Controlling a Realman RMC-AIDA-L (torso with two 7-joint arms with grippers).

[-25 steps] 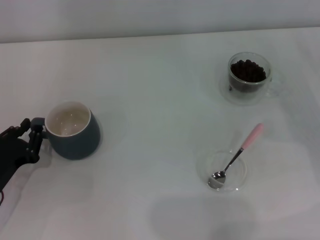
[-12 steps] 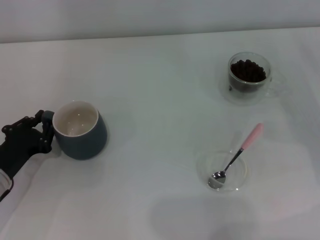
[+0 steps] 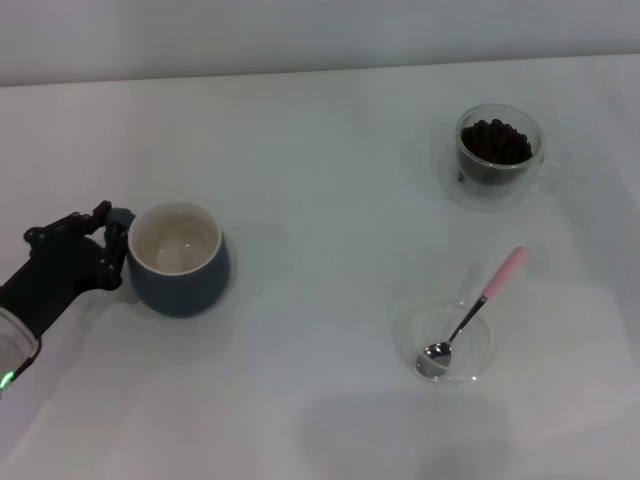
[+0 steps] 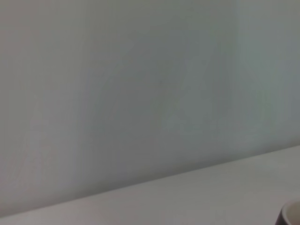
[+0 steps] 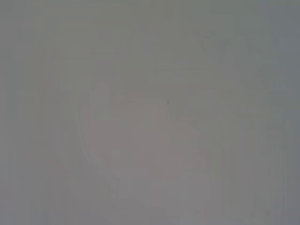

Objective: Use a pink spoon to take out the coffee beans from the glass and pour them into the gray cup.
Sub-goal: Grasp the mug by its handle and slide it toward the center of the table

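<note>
At lower left, the gray cup (image 3: 180,259) is dark blue-gray outside and cream-white inside, beside the black left claw (image 3: 108,240). The pink spoon (image 3: 470,315) has a pale pink handle and silver bowl. Coffee beans (image 3: 495,142) look nearly black in the clear glass (image 3: 499,148); the table (image 3: 320,200) is plain white.

- My right wrist camera shows only a flat, pale gray-white surface (image 5: 150,112) filling the whole picture.
- A faint, slightly pinker patch sits near the middle, spreading toward 7 o'clock; I cannot tell what it is.
- A tiny dark speck lies just off centre, toward 1 o'clock.
- No object or edge is clear enough for me to name.
</note>
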